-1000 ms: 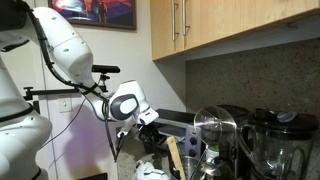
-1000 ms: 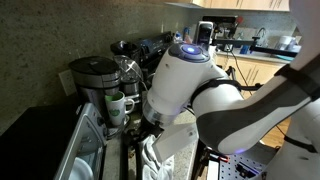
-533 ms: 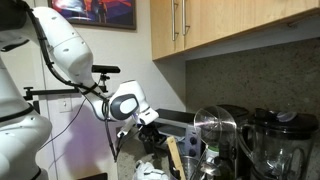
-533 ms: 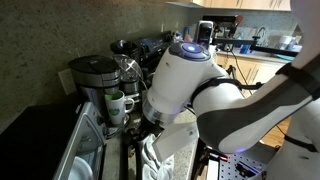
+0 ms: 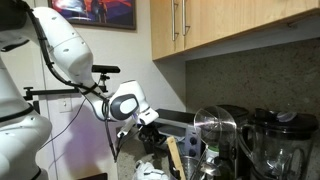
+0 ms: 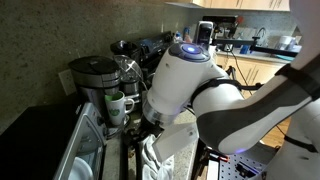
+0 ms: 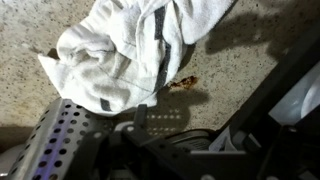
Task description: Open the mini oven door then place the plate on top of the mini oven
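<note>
The mini oven (image 6: 45, 135) sits at the lower left in an exterior view, with a dark body and a silvery front frame (image 6: 82, 150). In the exterior view from the opposite side it is a dark box (image 5: 180, 126) behind the wrist. I cannot tell how the mini oven door stands. My gripper (image 5: 150, 126) hangs low in front of the oven, over the counter. In the wrist view dark gripper parts (image 7: 175, 140) show at the bottom, and the fingertips do not show. A white edge (image 7: 300, 100) at the right may be the plate; I cannot tell.
A white towel (image 7: 130, 50) lies crumpled on the speckled counter (image 7: 230, 70). A perforated metal piece (image 7: 60, 140) is at the lower left. A blender stands at the right. A coffee maker (image 6: 92, 80) and a mug stand beside the oven. The arm's big white body (image 6: 190, 85) fills the middle.
</note>
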Motion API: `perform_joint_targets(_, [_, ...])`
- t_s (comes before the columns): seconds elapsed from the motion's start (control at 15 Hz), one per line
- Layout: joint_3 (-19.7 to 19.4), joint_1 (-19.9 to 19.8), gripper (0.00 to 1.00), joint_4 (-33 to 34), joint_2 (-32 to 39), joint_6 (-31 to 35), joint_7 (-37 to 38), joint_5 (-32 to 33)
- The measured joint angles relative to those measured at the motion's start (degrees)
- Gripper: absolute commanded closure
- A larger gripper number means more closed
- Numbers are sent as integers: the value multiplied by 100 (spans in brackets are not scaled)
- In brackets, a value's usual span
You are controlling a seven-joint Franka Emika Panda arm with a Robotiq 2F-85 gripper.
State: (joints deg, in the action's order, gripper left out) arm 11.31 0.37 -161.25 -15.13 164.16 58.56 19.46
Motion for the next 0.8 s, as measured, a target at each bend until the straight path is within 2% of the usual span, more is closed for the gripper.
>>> perform_joint_targets(0.2, [-39, 3, 0, 8, -18, -1, -26, -1])
perform_joint_targets(0.33, [-212, 48, 0, 45, 4, 0, -378, -30])
perform_joint_targets(0.6, [-515, 230, 0, 75, 136, 71, -1975, -883])
perform_joint_targets(0.8, [-1161, 788, 0, 140, 251, 73, -3333, -1708])
